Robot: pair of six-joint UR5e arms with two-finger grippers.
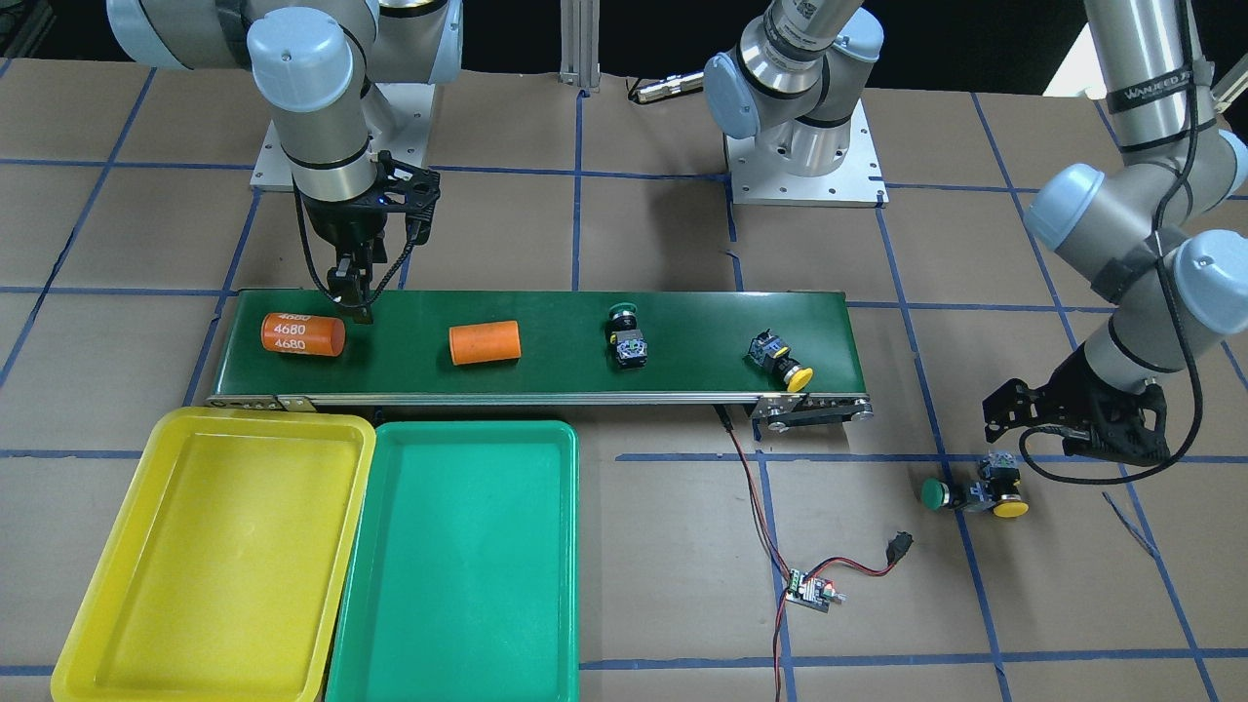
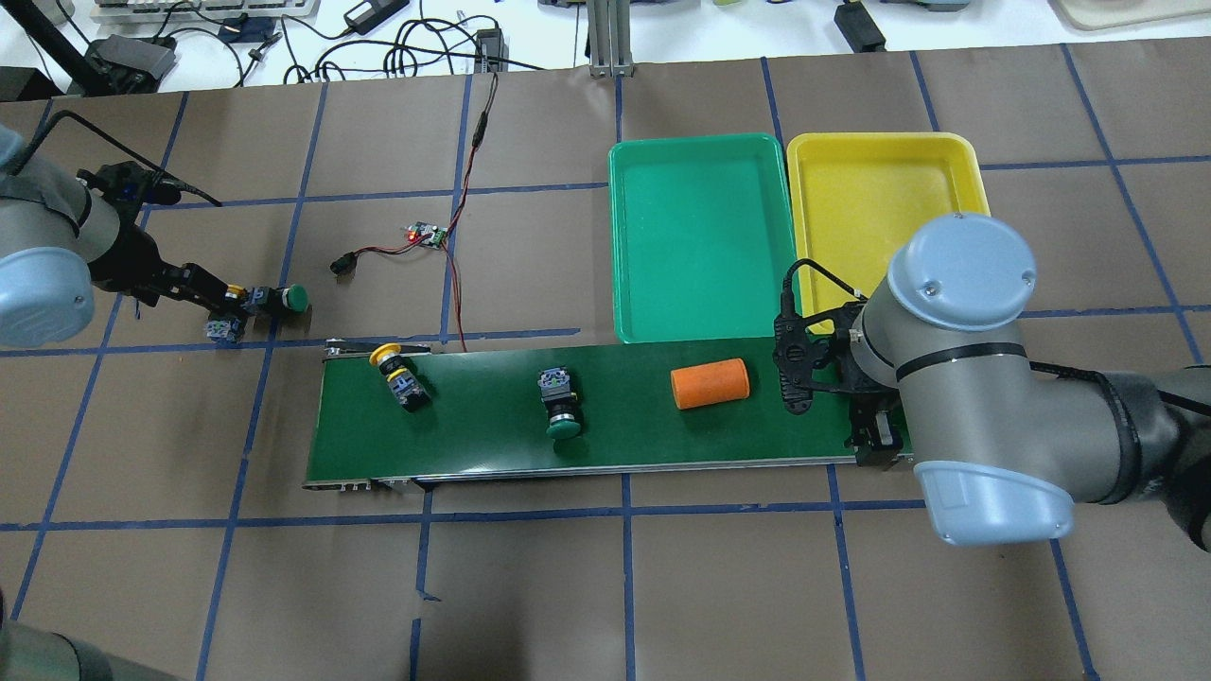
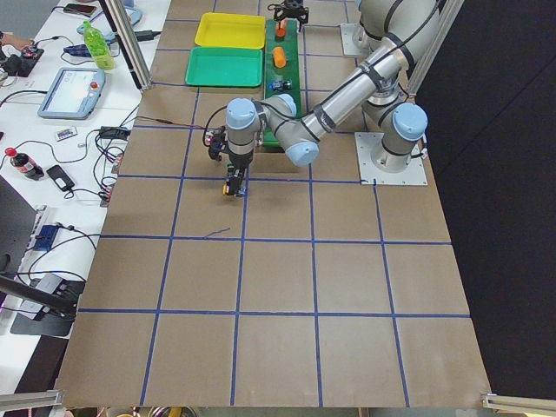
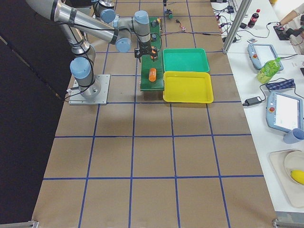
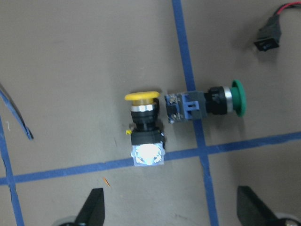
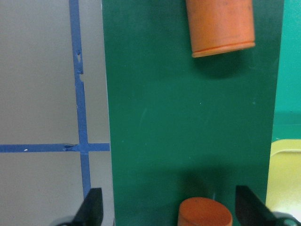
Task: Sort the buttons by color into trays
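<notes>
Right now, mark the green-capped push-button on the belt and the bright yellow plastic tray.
green-capped push-button (image 1: 621, 313): front-facing view, on its cap.
bright yellow plastic tray (image 1: 210, 556): front-facing view, on its bare floor.

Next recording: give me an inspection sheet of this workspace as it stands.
Surface: papered table with a blue tape grid; conveyor belt on it.
Job's things: green button and yellow button on belt; second green button and second yellow button on table; yellow tray and green tray empty.
Clutter: 4680 cylinder, plain orange cylinder, circuit board.
Grippers: left gripper open above the table pair; right gripper open above the 4680 cylinder.
Cables: red-black wires, belt end to board.
Surroundings: side bench, tablet, bottle.
</notes>
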